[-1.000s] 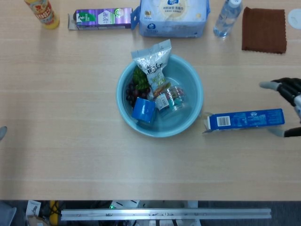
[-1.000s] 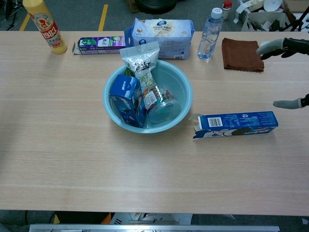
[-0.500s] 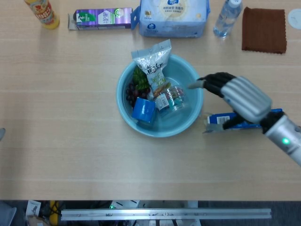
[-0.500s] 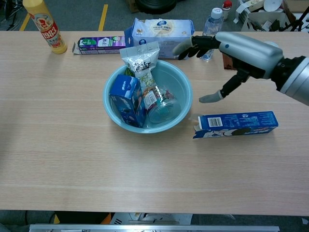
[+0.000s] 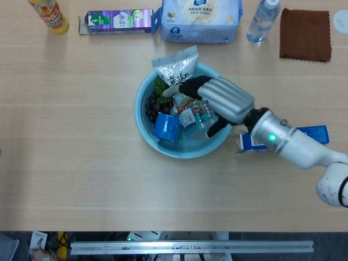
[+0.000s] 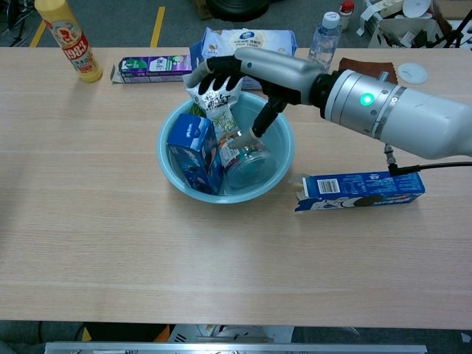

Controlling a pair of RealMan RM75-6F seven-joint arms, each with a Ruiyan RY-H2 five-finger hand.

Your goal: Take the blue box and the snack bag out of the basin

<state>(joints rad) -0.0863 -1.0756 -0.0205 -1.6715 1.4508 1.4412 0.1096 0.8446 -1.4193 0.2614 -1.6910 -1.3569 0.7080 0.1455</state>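
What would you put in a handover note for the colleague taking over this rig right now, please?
Right hand: over the basin, fingers spread around the snack bag; no firm grip visible yet.
Left hand: not in view.
Long blue box: already out, lying on the table right of the basin.
Snack bag: in the basin, leaning on its far rim.
A smaller blue box stands in the basin with other items.
Left: close on the snack bag, lift it out, set it on the table.

A basin (image 5: 145, 130) is set mid-desk (image 5: 81, 179). A long blue box (image 6: 361, 189) is laid right of it. A yellow bottle (image 5: 49, 13), purple carton (image 5: 115, 21), tissue pack (image 5: 201, 19), water bottle (image 5: 263, 20) and brown cloth (image 5: 305, 33) are lined along the far edge.
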